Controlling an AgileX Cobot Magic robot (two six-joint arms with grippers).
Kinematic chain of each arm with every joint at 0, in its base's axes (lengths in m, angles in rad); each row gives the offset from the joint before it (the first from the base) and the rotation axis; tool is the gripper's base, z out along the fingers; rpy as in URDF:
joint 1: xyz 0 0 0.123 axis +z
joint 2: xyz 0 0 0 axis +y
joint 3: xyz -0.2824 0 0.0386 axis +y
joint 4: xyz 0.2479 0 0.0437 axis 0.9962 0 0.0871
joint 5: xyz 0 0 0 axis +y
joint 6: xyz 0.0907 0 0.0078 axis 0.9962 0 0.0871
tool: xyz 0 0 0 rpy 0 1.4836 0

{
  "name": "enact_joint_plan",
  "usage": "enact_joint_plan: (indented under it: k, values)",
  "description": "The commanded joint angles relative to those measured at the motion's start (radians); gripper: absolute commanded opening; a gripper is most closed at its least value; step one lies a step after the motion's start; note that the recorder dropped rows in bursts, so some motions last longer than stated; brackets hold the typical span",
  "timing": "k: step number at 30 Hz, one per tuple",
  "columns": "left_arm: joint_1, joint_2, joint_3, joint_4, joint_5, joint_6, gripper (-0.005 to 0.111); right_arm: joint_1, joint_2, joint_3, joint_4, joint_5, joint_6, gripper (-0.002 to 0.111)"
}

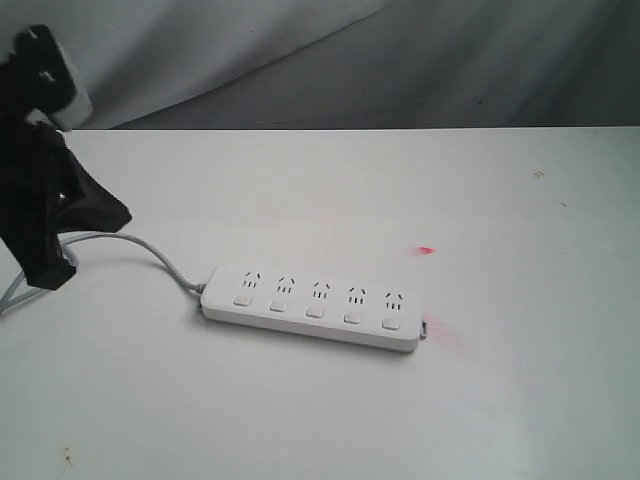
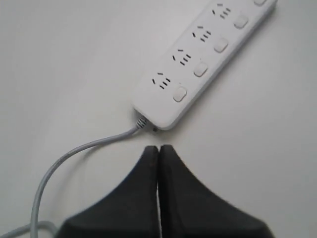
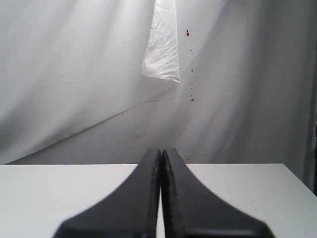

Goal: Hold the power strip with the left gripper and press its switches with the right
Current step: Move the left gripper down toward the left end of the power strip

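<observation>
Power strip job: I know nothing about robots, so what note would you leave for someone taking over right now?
Left gripper: shut, empty, near the cord end of the power strip.
Right gripper: shut, empty, facing the backdrop; strip not in its view.
Strip lies flat on the table, untouched.
Done: nothing yet.
Left to do: hold the strip with the left gripper, press the five switches with the right.

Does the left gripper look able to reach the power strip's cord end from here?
Probably yes: the left gripper, shut, hovers near the power strip with only bare table between; the cord runs aside.
</observation>
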Motion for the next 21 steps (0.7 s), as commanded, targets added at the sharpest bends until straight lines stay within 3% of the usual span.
enact_joint_plan:
  k: [1,7,12,17,21]
  values:
    - [-0.004,0.134,-0.011,-0.008,-0.056,0.178,0.000,-0.009,-0.006,0.003,0.000,-0.006,0.001,0.000]
    - [-0.004,0.229,-0.011,-0.008,-0.221,0.263,0.001,-0.009,-0.006,0.003,0.000,-0.006,0.001,0.000]
    - [-0.004,0.242,-0.011,-0.024,-0.255,0.432,0.010,-0.009,-0.006,0.003,0.000,-0.006,0.001,0.000]
    - [-0.004,0.242,-0.011,-0.079,-0.253,0.551,0.026,-0.009,-0.006,0.003,0.000,-0.006,0.001,0.000]
    - [-0.004,0.244,-0.011,-0.145,-0.206,0.587,0.051,-0.009,-0.006,0.003,0.000,-0.006,0.001,0.000]
